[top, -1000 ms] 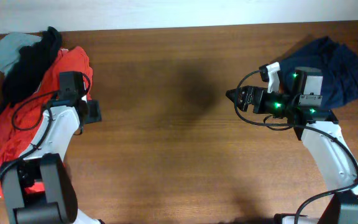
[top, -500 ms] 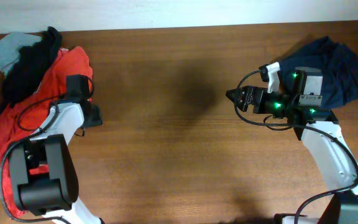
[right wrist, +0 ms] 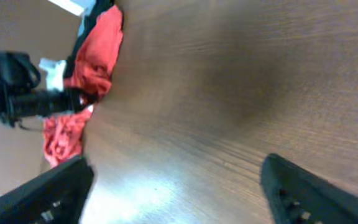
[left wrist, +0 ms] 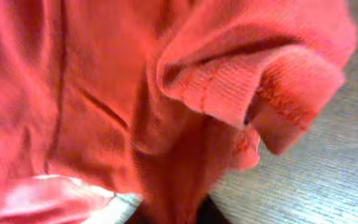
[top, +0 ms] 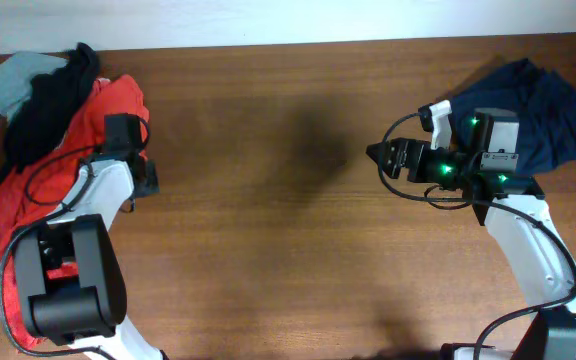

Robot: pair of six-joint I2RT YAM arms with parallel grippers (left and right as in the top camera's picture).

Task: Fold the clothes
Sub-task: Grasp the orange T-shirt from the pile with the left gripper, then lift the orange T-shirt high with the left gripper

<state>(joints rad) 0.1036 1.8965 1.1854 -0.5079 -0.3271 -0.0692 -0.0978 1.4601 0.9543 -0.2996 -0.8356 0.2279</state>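
Observation:
The clothes lie in a heap at the table's far left: an orange-red shirt [top: 118, 105] with a black piece [top: 53, 100] and a grey-blue piece [top: 13, 85] on top. A navy piece [top: 558, 110] lies at the far right. My left gripper [top: 140, 175] sits at the shirt's right edge. In the left wrist view the gripper [left wrist: 173, 214] is shut on a fold of the orange-red shirt [left wrist: 135, 93], whose ribbed hem [left wrist: 272, 106] hangs over the wood. My right gripper [top: 380, 155] hovers open over bare wood, its fingers [right wrist: 309, 193] wide apart with nothing between them.
The wooden table [top: 268, 200] stretches between the two arms. Its back edge meets a white wall [top: 288, 20]. The right arm's body lies partly over the navy piece. The right wrist view shows the left arm [right wrist: 23, 102] beside the red clothes [right wrist: 101, 50].
My left gripper has shifted slightly towards the pile and closed on the orange-red shirt's edge. The right arm has stayed where it was.

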